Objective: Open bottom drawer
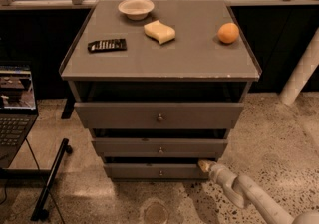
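A grey cabinet with three drawers stands in the middle of the camera view. The bottom drawer (pixel 157 171) is the narrowest and slimmest, with a tiny round knob (pixel 160 172) at its centre. Its front sits a little further back than the two above. My gripper (pixel 204 166) reaches in from the lower right on a pale arm (pixel 249 195). Its tip is at the right end of the bottom drawer's front, just under the middle drawer (pixel 159 147). The top drawer (pixel 158 115) is the widest.
On the cabinet top (pixel 199 54) lie a white bowl (pixel 135 8), a yellow sponge (pixel 159 32), an orange (pixel 228 33) and a black remote (pixel 106 45). A laptop (pixel 15 103) stands at the left with a black stand (pixel 50 180). A white post (pixel 301 71) rises at the right.
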Controlling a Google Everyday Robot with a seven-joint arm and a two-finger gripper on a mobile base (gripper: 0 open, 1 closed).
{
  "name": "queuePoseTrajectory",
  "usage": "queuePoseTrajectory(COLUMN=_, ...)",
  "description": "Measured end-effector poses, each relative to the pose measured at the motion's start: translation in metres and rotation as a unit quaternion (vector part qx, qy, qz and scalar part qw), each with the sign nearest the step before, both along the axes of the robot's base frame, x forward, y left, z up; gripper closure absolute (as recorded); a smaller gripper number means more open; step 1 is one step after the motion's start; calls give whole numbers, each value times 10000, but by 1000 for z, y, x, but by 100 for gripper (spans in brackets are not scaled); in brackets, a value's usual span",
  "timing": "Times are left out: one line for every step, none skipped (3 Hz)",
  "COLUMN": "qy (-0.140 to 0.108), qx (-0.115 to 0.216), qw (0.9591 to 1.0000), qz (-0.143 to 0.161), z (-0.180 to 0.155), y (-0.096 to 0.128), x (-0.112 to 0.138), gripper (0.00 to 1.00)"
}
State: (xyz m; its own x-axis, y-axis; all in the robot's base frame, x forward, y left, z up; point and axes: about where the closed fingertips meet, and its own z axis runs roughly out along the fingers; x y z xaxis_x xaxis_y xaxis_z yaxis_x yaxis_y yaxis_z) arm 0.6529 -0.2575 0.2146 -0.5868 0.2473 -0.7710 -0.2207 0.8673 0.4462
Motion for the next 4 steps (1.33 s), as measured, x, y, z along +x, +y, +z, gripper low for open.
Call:
queuePoseTrajectory(qy=-131, qx=75, qw=9994, qz=-307, z=14, y=22, x=11, gripper=100)
queuePoseTrajectory(qy=-108, qx=59, qw=9995, qz=-286, z=12, y=23, x=12, gripper=100)
queuePoseTrajectory(qy=87, qx=-62, qw=9996, qz=-246, z=-5, y=22, x=11, gripper=100)
queuePoseTrajectory(qy=321, qx=-203, qw=9990, qz=-232, z=-22, y=19, x=6, gripper=100)
